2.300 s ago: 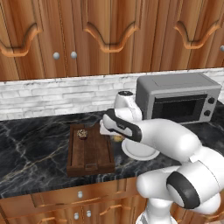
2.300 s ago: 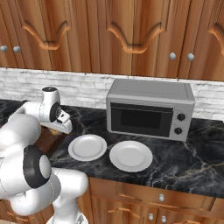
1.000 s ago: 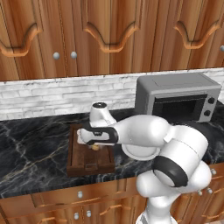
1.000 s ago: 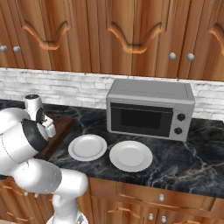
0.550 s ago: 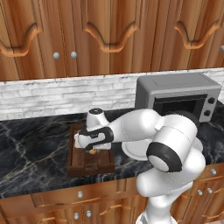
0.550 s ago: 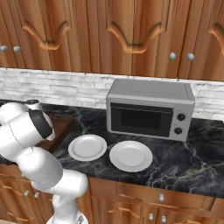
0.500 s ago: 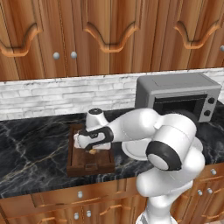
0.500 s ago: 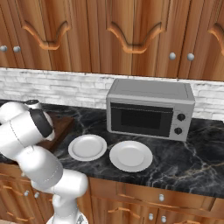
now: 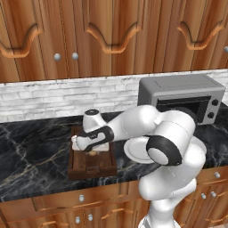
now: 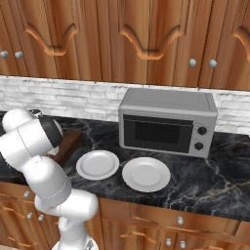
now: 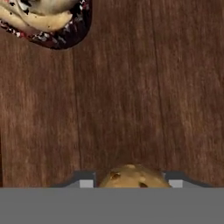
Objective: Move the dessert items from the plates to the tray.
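The tan-orange morsel (image 11: 132,176) is gripped between the gripper (image 11: 131,180) tips at the hand view's bottom centre, over the tray (image 11: 131,87); the cupcake (image 11: 46,19) sits upper left.

We've got both plates (image 10: 97,164) (image 10: 146,174) side by side before the microwave (image 10: 168,121), tray (image 9: 89,162) to their left.

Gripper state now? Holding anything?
Gripper: over the tray, a tan morsel between its fingertips; grip or release cannot be told.
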Robot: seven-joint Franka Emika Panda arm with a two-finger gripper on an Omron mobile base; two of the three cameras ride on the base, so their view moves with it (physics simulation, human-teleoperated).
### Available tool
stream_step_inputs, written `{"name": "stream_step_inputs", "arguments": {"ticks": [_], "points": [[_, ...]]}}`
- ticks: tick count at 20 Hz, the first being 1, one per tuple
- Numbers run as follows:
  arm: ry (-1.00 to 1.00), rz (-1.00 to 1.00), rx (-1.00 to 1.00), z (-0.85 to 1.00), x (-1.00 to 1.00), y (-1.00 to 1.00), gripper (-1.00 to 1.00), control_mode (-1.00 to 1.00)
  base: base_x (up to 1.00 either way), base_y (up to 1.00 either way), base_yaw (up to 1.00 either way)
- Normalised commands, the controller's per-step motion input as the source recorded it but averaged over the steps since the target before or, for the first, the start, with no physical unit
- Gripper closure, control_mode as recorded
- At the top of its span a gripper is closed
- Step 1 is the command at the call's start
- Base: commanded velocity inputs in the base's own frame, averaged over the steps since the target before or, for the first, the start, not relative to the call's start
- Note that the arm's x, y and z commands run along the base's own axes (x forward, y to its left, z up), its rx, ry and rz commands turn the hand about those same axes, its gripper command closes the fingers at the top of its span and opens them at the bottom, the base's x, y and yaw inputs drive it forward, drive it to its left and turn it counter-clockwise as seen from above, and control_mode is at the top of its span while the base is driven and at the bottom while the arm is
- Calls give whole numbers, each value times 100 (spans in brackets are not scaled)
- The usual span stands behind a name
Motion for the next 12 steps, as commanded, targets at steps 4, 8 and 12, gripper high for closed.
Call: {"name": "stream_step_inputs", "arguments": {"ticks": [4, 8, 12], "points": [[0, 0, 0, 6, -19, -28, -100, -100, 0, 0, 0], [0, 0, 0, 3, -28, -15, -100, -100, 0, 0, 0], [-1, 0, 0, 4, -25, 0, -100, -100, 0, 0, 0]]}}
